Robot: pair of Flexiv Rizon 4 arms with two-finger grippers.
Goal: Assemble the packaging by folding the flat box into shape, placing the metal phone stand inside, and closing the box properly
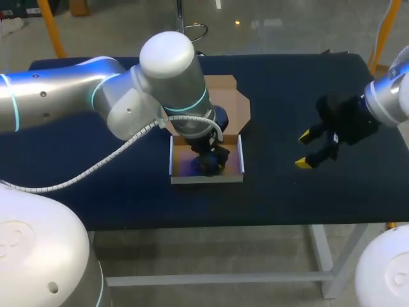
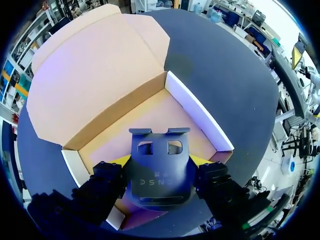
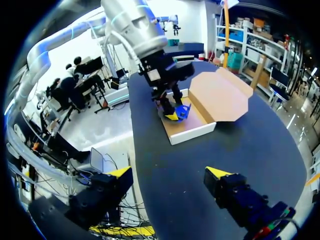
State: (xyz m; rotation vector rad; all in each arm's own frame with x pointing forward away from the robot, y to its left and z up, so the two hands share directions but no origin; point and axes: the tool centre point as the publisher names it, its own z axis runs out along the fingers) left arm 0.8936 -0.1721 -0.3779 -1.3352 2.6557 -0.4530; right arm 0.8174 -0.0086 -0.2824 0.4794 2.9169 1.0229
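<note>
Left fingers (image 2: 107, 182) clamp phone stand (image 2: 159, 150) from both sides, low inside open box (image 2: 197, 107); lid folded back past far edge. Right fingers (image 1: 304, 164) spread wide, empty, over bare counter (image 1: 281, 192), well apart from box.

I see a dark navy surface (image 1: 287, 192) with rounded corners, resting on a pale metal frame (image 1: 321, 252).

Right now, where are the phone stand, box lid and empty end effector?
phone stand (image 2: 160, 167): left wrist view, its dark back plate.
box lid (image 2: 95, 70): left wrist view, its inner face.
right end effector (image 1: 305, 149): head view, midway between fingertips.
</note>
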